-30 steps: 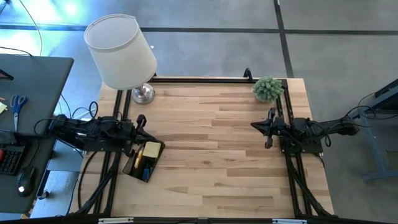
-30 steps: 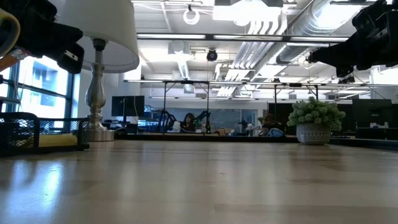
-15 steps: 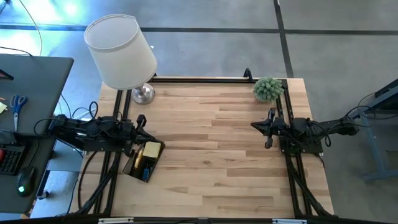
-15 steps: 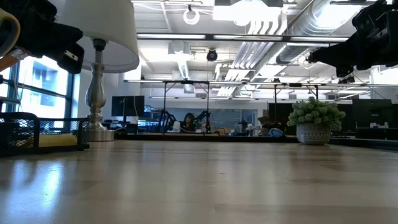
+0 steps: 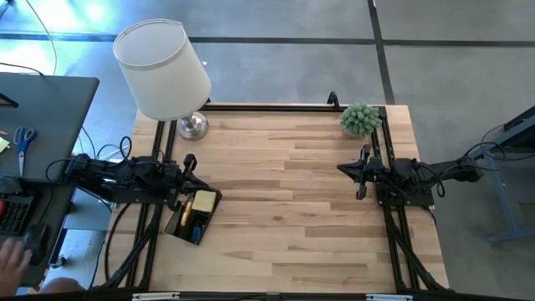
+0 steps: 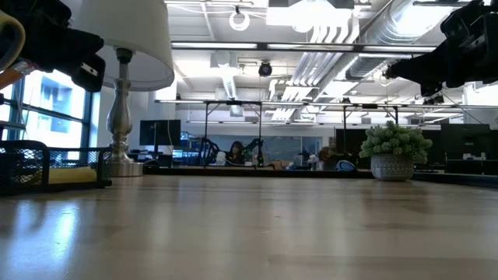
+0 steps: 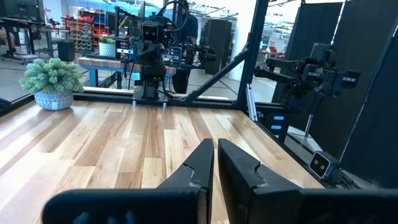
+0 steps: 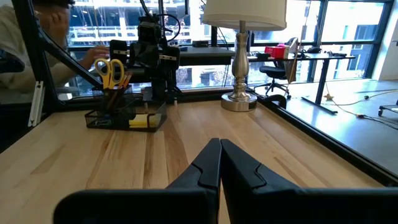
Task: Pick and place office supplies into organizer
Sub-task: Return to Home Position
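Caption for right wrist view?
Right gripper, jaws shut, facing black mesh organizer with yellow-handled scissors and yellow sticky-note pad.

Your black mesh desk organizer [image 5: 199, 219] at the tabletop's [image 5: 292, 192] left edge: one corner hidden under the dark left arm [image 5: 125, 177], contents too small to sort, and the low view crops it.

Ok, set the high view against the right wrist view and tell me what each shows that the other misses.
Only the high view: the plant at a table corner near the right arm, and the blue-handled scissors on the side desk.
Only the right wrist view: a side look at the yellow-handled scissors standing upright in the organizer, and the right claw shut.
Both: the organizer with the yellow sticky-note pad in it, the lamp, and the left arm close by the organizer.
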